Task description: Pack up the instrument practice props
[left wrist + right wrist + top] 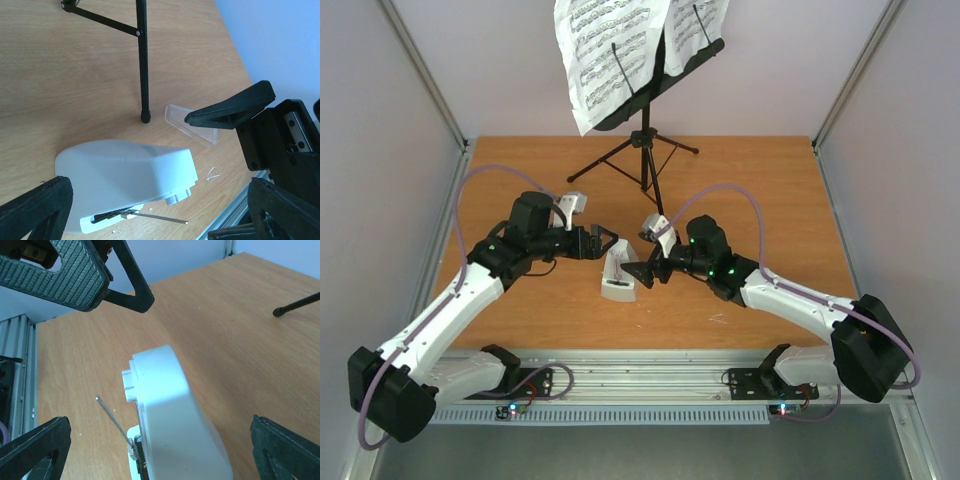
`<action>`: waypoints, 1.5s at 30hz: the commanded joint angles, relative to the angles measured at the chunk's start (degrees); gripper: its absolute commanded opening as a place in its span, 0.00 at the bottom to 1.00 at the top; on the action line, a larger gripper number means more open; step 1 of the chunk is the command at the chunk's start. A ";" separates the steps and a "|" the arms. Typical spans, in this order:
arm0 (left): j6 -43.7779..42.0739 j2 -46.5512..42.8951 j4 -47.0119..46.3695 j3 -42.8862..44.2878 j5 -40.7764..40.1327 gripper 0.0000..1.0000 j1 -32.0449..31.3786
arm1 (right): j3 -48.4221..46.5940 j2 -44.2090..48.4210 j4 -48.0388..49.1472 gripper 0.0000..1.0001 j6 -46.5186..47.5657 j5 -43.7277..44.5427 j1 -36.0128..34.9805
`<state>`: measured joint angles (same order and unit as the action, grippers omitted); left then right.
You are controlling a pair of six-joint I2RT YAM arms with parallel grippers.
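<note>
While the little grey metronome is sitting on the wooden table between the wide-open, empty left fingers and right fingers, it is looking light, hard and slippery, so I am thinking its broad sides are best to hold, not its thin wire, with pale walls standing close around.

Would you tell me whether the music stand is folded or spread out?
Spread out: the music stand stands upright on its three opened legs, and sheet music rests on its desk.
</note>
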<state>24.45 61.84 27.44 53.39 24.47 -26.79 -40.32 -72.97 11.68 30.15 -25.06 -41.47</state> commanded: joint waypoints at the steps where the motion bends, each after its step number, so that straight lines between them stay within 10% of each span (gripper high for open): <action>1: 1.12 -0.12 -4.10 -0.97 1.64 0.96 0.33 | -1.91 -2.02 5.42 0.99 2.98 -1.02 -0.44; 45: 1.81 3.37 -7.01 -1.97 3.74 0.92 0.42 | 2.46 -8.57 15.91 0.97 7.70 2.79 -0.44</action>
<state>25.56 64.25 24.23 51.83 26.30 -26.68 -39.29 -83.11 25.74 36.99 -23.64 -41.50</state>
